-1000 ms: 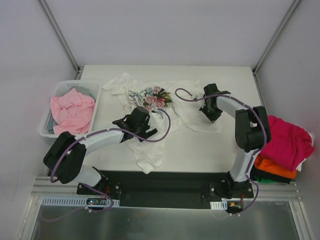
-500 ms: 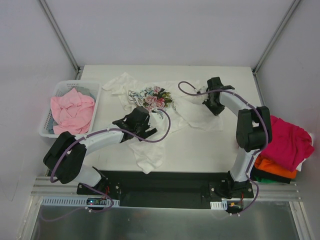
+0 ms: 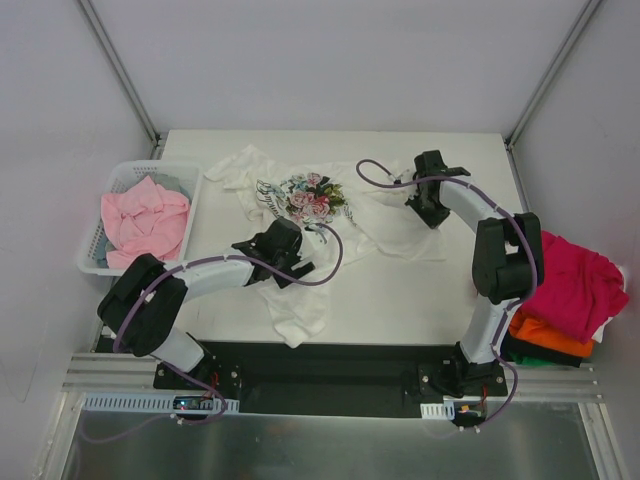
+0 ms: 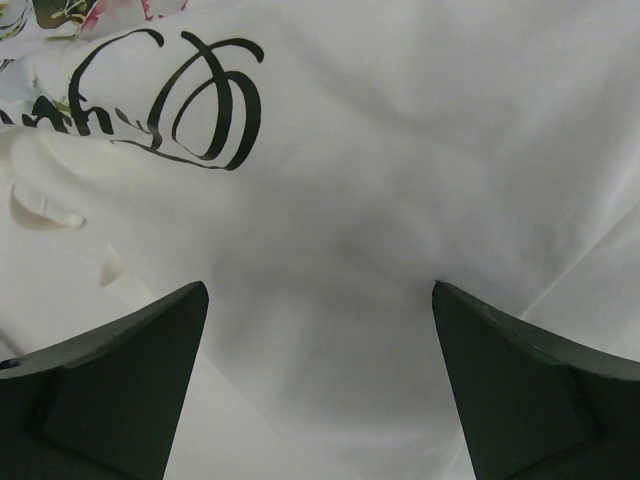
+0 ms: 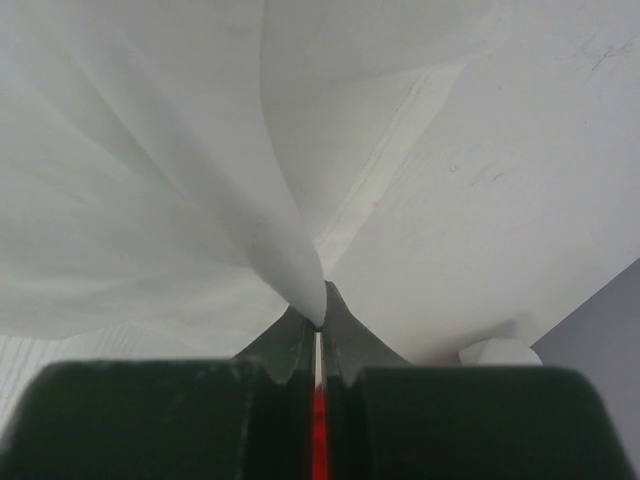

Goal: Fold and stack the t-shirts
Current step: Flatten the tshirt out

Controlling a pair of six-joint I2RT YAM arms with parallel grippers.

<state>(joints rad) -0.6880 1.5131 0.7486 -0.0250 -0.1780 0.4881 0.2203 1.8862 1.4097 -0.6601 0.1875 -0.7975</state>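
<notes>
A white plastic lattice basket (image 3: 120, 175) sits at the left edge of the white desk (image 3: 400, 290), toward its far corner.

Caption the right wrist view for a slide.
Right pincer shut on a peaked fold of the white t-shirt.

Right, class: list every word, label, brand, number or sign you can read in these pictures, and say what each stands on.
On the white t-shirt, left wrist view, black cursive script: cut off by the frame, no whole word readable.
The same script beside the flower print, top view: too small to read.
No other text visible.
</notes>
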